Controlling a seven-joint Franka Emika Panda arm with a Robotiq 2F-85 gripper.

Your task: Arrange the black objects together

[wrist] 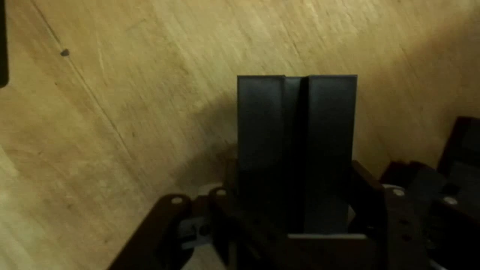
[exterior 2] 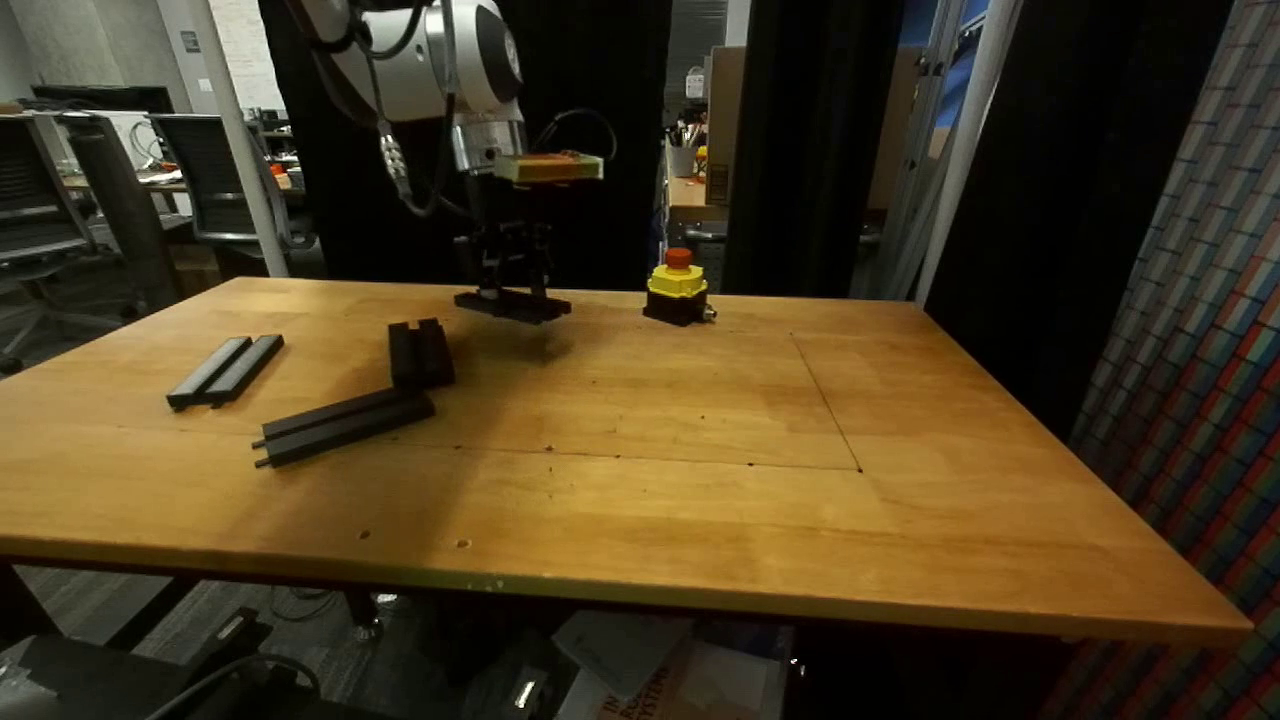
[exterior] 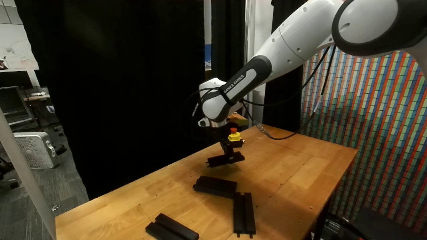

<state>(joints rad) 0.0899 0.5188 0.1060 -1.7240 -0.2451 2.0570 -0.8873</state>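
Observation:
My gripper (wrist: 294,168) is shut on a grooved black bar (wrist: 332,120), one of the black objects, its pads against the bar's two long sides. Lifted off the table, this held bar (exterior 2: 515,305) casts a shadow below it in an exterior view. Three more black objects lie on the tabletop. A black bar (exterior: 213,191) and another bar (exterior: 237,216) meet at an angle, corner to corner. Apart from them lies a third bar (exterior 2: 215,370). The wrist view catches dark pieces of bar (wrist: 465,142) at its right side.
A red-and-yellow button on a black base (exterior 2: 677,283) stands on the wooden table (exterior 2: 700,520) near its back edge, to one side of the gripper. Black curtains (exterior: 126,83) hang behind the table. Cables (exterior: 283,136) loop beside the arm.

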